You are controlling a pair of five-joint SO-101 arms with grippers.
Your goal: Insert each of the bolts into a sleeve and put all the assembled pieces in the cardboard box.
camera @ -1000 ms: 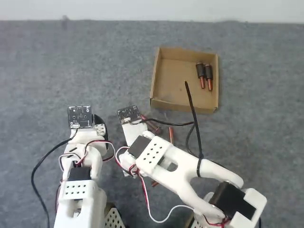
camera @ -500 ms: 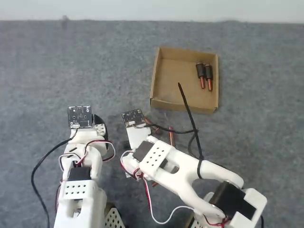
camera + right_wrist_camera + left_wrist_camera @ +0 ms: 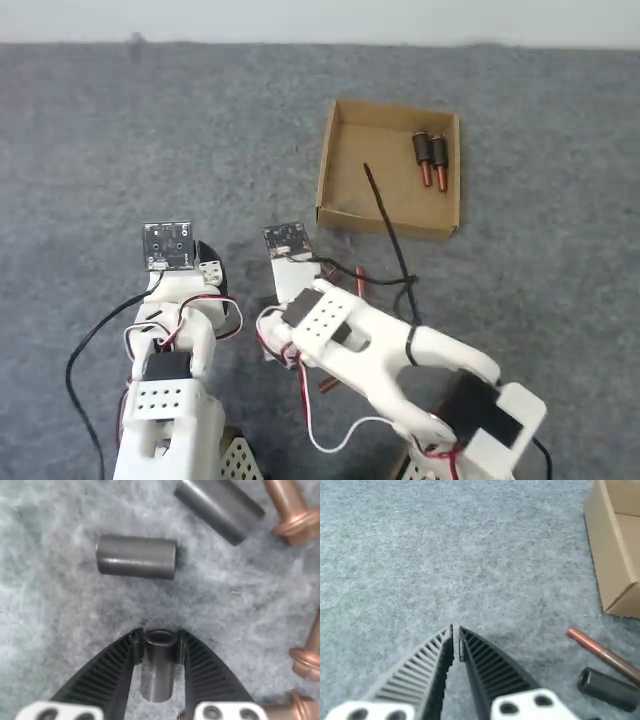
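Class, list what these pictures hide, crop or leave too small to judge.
High view: the right arm covers the loose sleeves and most bolts, so their count is unknown.
Right wrist view: the frame's edges crop the bolts.
Left wrist view: the edge cuts off a sleeve and a bolt.

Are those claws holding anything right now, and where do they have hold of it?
The right gripper isn't holding anything yet: its part-open fingers are on either side of a dark sleeve, just below its open end. The left gripper is shut with nothing in it.
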